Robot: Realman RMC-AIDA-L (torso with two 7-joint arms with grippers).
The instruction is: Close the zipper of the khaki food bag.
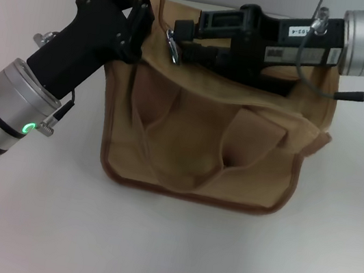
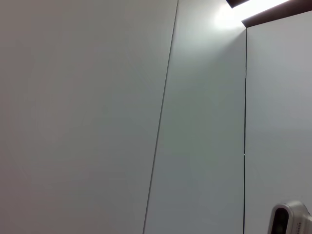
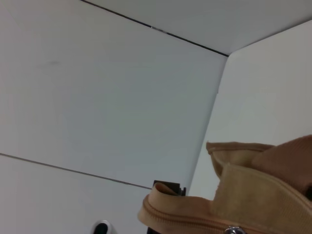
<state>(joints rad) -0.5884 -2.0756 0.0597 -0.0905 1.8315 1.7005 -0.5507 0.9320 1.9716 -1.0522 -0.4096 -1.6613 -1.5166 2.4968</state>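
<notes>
Beside right pincer (image 1: pixel 181 39), zipper (image 1: pixel 173 45) pull, bag (image 1: pixel 202 140) top

Two arms are seen in the head view, each made of a silver metal cylinder joined to a matte black angular part. The left arm (image 1: pixel 79 44) has black bands on its silver segment, a small green light and a thin black cable. The right arm (image 1: pixel 308 42) carries a round teal light, white labels with printed text, a grey cable and a silver plug.
</notes>
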